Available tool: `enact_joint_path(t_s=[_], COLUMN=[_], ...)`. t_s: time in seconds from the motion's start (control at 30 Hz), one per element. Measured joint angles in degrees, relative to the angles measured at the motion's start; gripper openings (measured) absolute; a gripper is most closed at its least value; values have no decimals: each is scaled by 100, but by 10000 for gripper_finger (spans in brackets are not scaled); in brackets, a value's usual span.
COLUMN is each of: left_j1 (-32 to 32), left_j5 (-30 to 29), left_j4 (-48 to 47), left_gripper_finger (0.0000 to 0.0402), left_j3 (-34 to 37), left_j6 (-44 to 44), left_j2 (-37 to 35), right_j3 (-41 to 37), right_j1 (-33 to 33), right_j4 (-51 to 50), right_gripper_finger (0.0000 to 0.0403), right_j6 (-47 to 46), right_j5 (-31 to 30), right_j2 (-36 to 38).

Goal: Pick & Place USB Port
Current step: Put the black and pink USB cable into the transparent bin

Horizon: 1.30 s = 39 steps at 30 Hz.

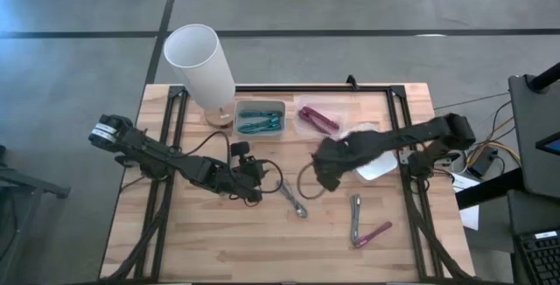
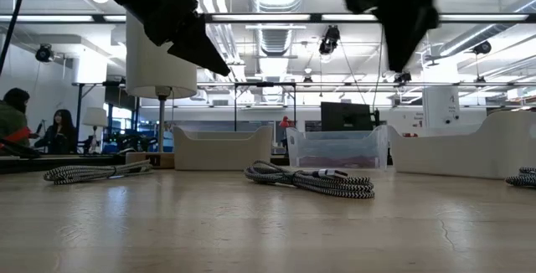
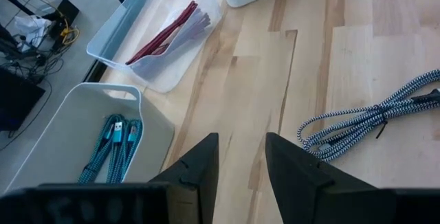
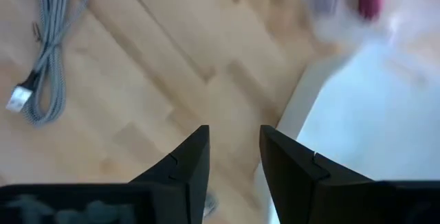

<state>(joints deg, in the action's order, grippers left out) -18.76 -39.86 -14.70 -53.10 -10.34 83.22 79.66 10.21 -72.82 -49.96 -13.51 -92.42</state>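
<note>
Both arms hang over the middle of the bench (image 1: 219, 241), and neither holds anything. The left claw (image 3: 242, 157) has its fingers a little apart with only bare wood showing between them; it sits above the centre, just short of the black-and-white braided cable (image 1: 293, 199) that lies loose toward the front. The right claw (image 4: 234, 152) is parted too and empty, poised over the near edge of a white tray (image 4: 357, 121) on the right half of the bench.

I take the cables to be what needs moving. Besides the braided one, a grey cable (image 1: 355, 218) and a red cable (image 1: 376, 230) lie near the front right. Along the back edge, a tray of teal cables (image 1: 260, 119) stands beside a clear tray of red ones (image 1: 317, 117), with a white lamp (image 1: 201, 66) at the back left.

The trouble I would expect: the braided cable is limp and looped, so a pinch on one strand could let the rest drag, snag or slip out on the way up. The two arms are also close together over the centre, and a reach by either could brush the other. From the right wrist the grey cable lies well off to one side of the claw, not beneath it.
</note>
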Motion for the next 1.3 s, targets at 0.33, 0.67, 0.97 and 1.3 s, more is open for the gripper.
enact_joint_path(t_s=[0.33,0.67,0.97,1.3], left_j1=[0,-2,-2,-2], left_j5=[0,0,-2,-2], left_j4=[22,28,30,68], left_gripper_finger=[124,124,124,124], left_j3=[0,0,0,0], left_j6=[-204,-426,-456,-507], left_j2=[0,0,0,0], right_j3=[-1292,-2087,-2332,-2662], right_j1=[1456,2612,3368,3846], right_j4=[372,1409,2354,2653], right_gripper_finger=[121,128,116,116], right_j6=[-3442,-5834,-3728,-2467], right_j5=[1187,1680,1722,1700], right_j2=[676,716,710,708])
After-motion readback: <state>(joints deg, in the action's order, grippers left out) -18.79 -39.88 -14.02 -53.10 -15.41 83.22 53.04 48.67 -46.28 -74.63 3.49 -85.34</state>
